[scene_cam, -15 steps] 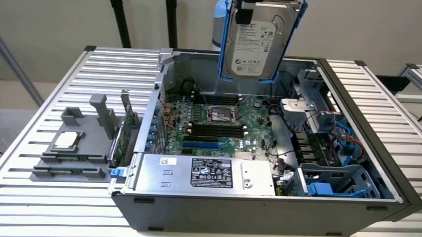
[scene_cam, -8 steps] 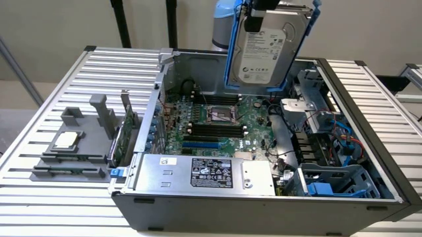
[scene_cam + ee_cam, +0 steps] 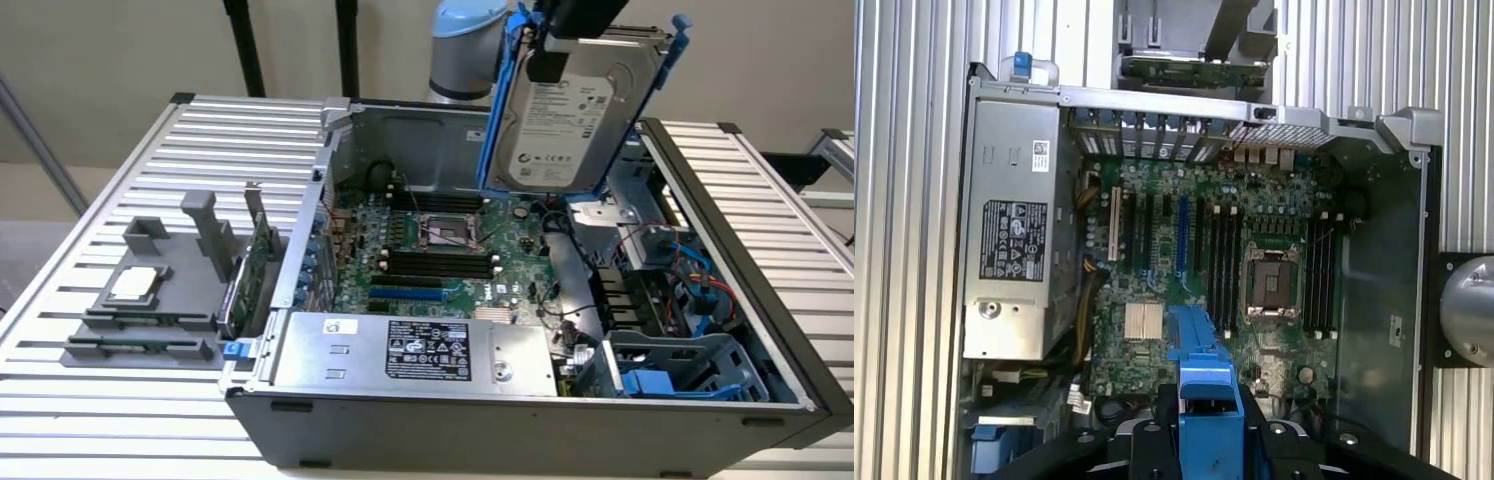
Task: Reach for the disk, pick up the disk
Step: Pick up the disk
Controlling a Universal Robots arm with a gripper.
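Blue plastic rails frame the disk (image 3: 577,110), a flat silver-grey hard drive with a white label, which hangs upright in the air above the back of an open computer case (image 3: 747,290). The gripper (image 3: 577,28) holds the disk from above, its black jaws closed partway on the top edge of the carrier, so the drive dangles label-side toward the exterior camera. It is lifted clear of the case and touches nothing below, so the pick-up looks done.

In the wrist view, the carrier's blue edge (image 3: 1204,400) points straight down from between the gripper's fingers (image 3: 1206,445) over the green motherboard (image 3: 1154,260), because that camera looks along the hanging drive.

The case lies on its side on a slatted metal table (image 3: 120,420), opened upward so the parts can be reached from above. Toward the exterior view's right, inside the case, sits an empty grey drive cage (image 3: 694,365) with blue clips and loose cables, likely the disk's home. A silver power supply (image 3: 414,350) with a black label fills the near corner.

On the table, toward the exterior view's left and well apart from the disk, a small square CPU chip (image 3: 138,284) rests on a grey holder (image 3: 140,330).
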